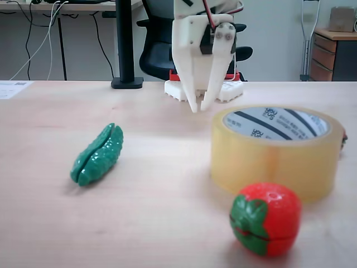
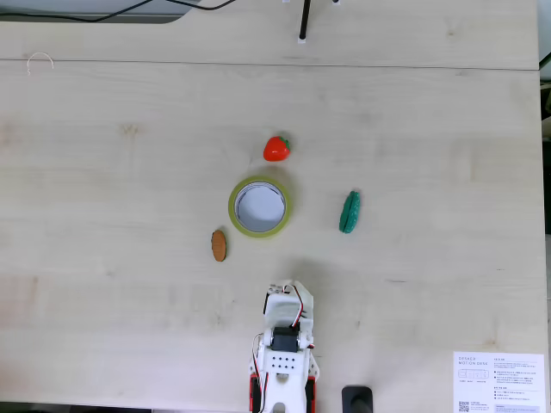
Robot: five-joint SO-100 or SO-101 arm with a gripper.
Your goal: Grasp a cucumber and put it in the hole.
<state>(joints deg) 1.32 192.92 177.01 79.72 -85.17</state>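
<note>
going left to right in the low fixed view, the cucumber [image 1: 97, 155] lies on its side on the bare wooden table [image 1: 156, 223], well apart from everything else. next comes the white gripper [image 1: 198, 106], hanging point-down above the table near the arm's base, its two fingers drawn close with a thin gap at the tips and nothing between them. to its right stands the tape roll [image 1: 273, 159], with the hole [image 1: 277, 123] facing up and unfilled; a red toy strawberry [image 1: 266, 219] sits in front of it.

in the top-down fixed view, a small brown oval piece [image 2: 219, 245] lies left of the roll, and the cucumber [image 2: 349, 212] lies to the roll's right.

judging by this, the task is at its start: reaching has not begun. the next move calls for spreading the fingers, swinging over the cucumber and closing across its narrow width.
</note>
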